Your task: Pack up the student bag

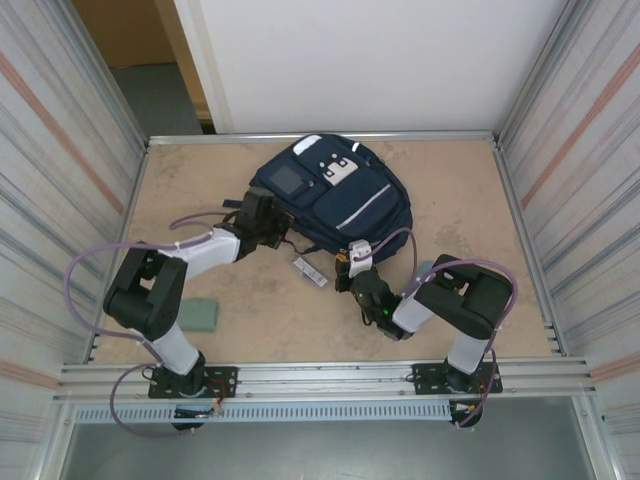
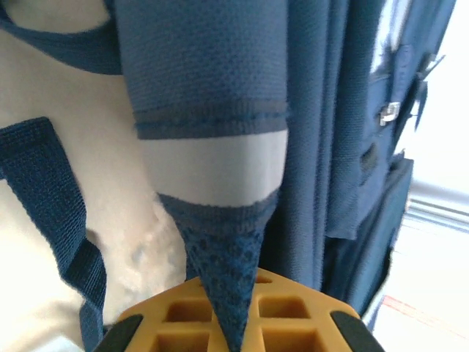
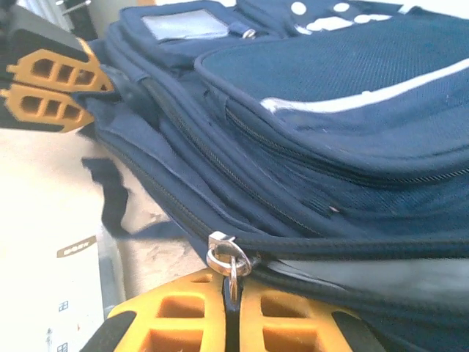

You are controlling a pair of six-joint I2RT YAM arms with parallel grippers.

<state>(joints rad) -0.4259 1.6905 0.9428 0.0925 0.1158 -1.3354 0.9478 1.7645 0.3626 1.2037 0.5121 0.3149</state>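
The student bag [image 1: 335, 190], navy with white patches and thin pale stripes, lies flat at the back middle of the table. My left gripper [image 1: 264, 226] is at its left edge, shut on the pointed navy mesh end of a strap [image 2: 227, 264] that has a white band [image 2: 212, 169] above it. My right gripper [image 1: 352, 264] is at the bag's near edge, shut on the metal zip pull ring [image 3: 230, 258] of a long zip [image 3: 352, 246]. In the right wrist view the left gripper's yellow fingers [image 3: 44, 88] pinch bag fabric at the far left.
A small white-and-grey flat item [image 1: 310, 271] lies on the table between the two grippers. A green block [image 1: 200, 315] sits near the left arm's base. A loose dark strap [image 2: 51, 205] trails on the table. Corrugated walls and metal rails [image 1: 320, 372] bound the table.
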